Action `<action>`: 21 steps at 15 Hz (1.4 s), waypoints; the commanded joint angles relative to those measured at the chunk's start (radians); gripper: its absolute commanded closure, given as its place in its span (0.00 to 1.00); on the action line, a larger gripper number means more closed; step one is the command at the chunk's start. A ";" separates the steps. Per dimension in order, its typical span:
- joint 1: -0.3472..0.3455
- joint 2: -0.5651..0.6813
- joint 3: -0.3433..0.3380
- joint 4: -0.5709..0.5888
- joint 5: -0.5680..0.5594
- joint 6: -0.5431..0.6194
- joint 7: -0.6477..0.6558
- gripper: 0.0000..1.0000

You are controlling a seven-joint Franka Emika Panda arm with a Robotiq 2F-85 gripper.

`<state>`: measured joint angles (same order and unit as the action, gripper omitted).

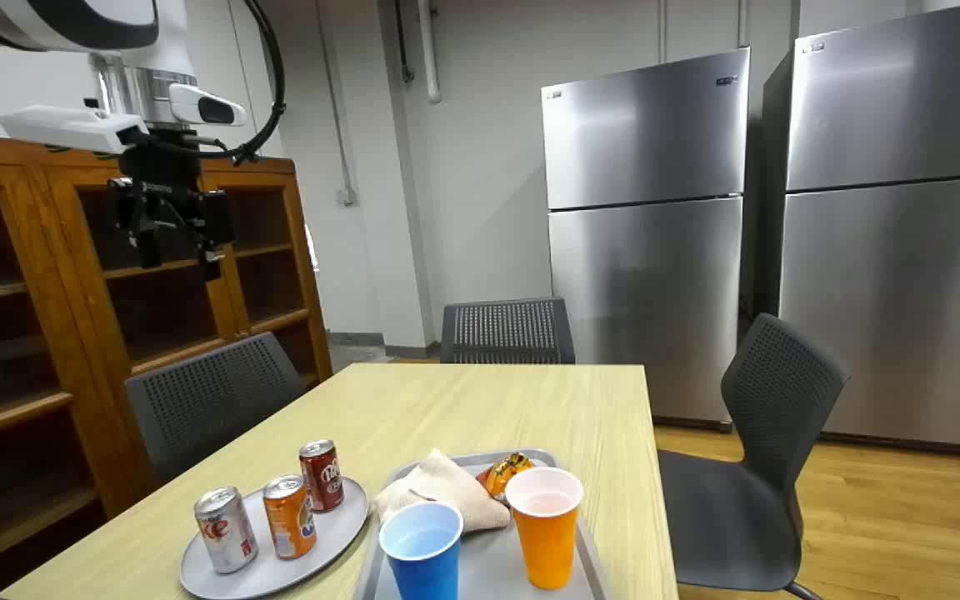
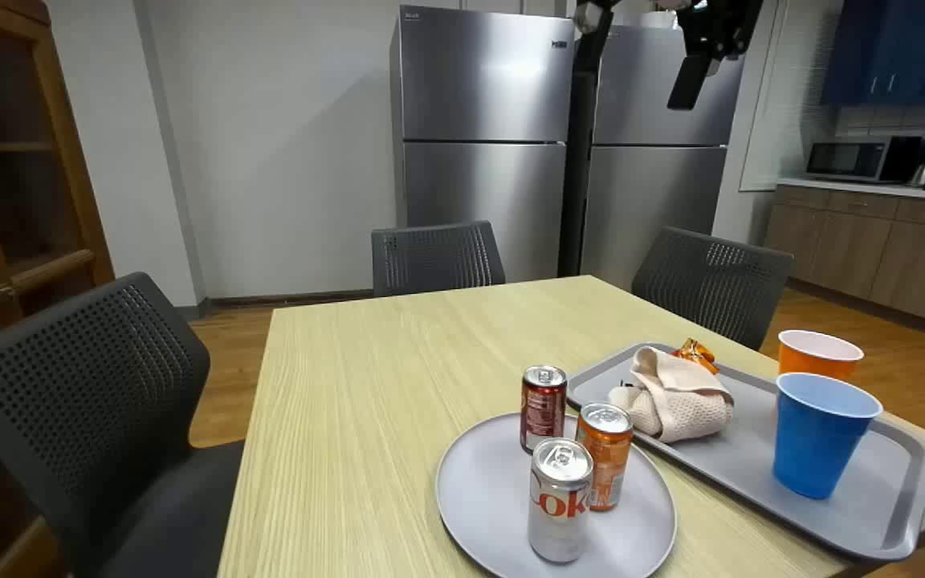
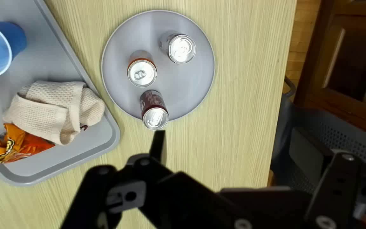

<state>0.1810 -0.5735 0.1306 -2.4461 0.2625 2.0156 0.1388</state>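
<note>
My gripper stands open, its fingers wide apart with nothing between them. High above the table it hangs, as an exterior view shows the gripper well over the tabletop. In the wrist view, one fingertip appears just below a dark red can, though there is height between them. That can shares a round grey plate with an orange can and a silver can; all three are upright. Beside the plate lies a grey tray bearing a beige cloth, an orange snack packet, a blue cup and an orange cup.
Dark chairs surround the light wooden table. A brown wooden cabinet with glass doors rises behind the arm. Two steel refrigerators stand along the wall. A counter with a microwave is at the far right in an exterior view.
</note>
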 commanded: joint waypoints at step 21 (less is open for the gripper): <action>-0.047 0.044 0.030 -0.046 -0.023 0.190 0.070 0.00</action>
<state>0.1671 -0.5548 0.1329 -2.4794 0.2589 2.1275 0.1578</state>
